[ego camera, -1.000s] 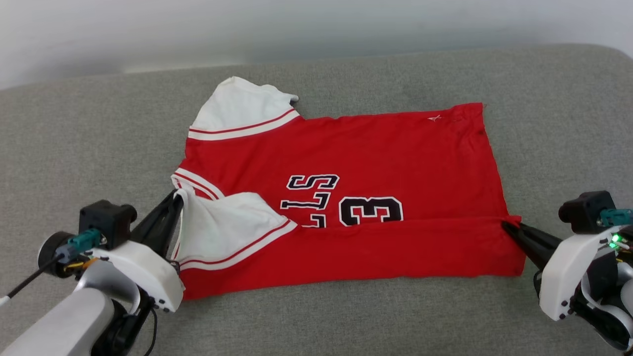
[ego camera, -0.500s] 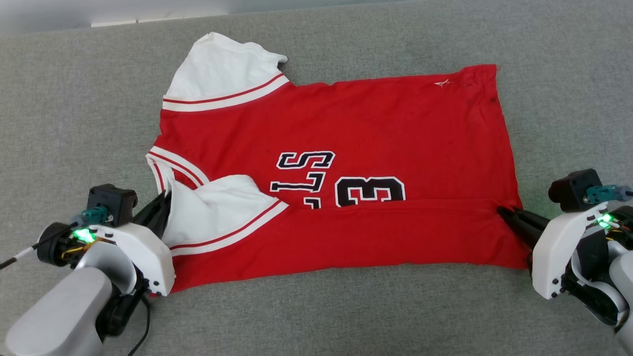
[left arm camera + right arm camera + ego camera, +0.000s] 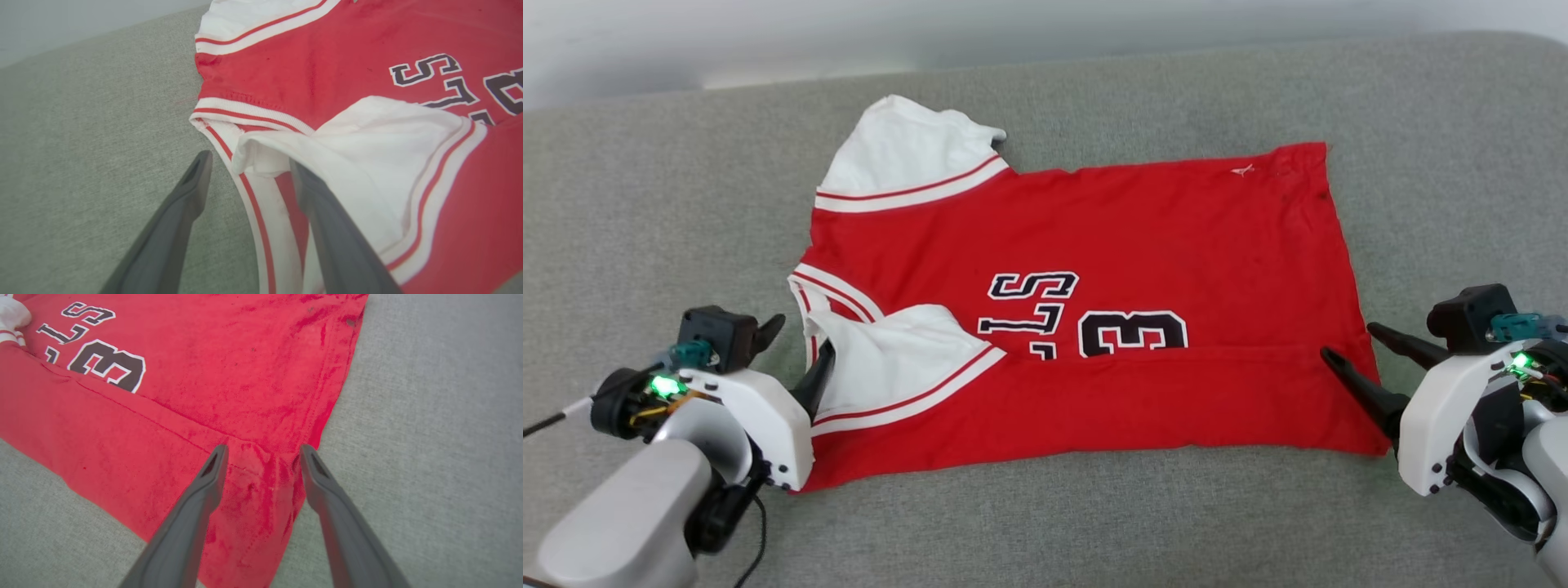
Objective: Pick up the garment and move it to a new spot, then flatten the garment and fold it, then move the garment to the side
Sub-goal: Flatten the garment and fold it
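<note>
Grey fabric surface (image 3: 645, 204) runs under everything. At its left the left gripper (image 3: 799, 339) now has its jaws spread apart, where half a second ago they were pinched shut on the cloth by the neck opening. In the left wrist view the left gripper (image 3: 250, 161) shows one finger over the bare grey fabric just outside the striped neck trim. The other finger lies across that trim, with its tip at the edge of the near sleeve (image 3: 388, 163). Whether that tip touches the cloth cannot be told. The garment (image 3: 1094, 245) lies flat in the middle of the surface, neck to the left and hem to the right. Its far sleeve (image 3: 907, 155) is spread outward, and its near sleeve is folded in over the red front. The near strip (image 3: 1094, 408) of red is turned up over the lower edge of the letters and the number 3 (image 3: 1134, 333), as it was before. The head camera has shifted since then, but the shirt's layout looks unchanged. At the right, the right gripper (image 3: 1349, 341) has also let go. Its jaws, clamped on the end of the fold line a moment ago, now stand open. In the right wrist view the right gripper (image 3: 263, 449) has one finger over the red cloth and the other at the hem's edge.
</note>
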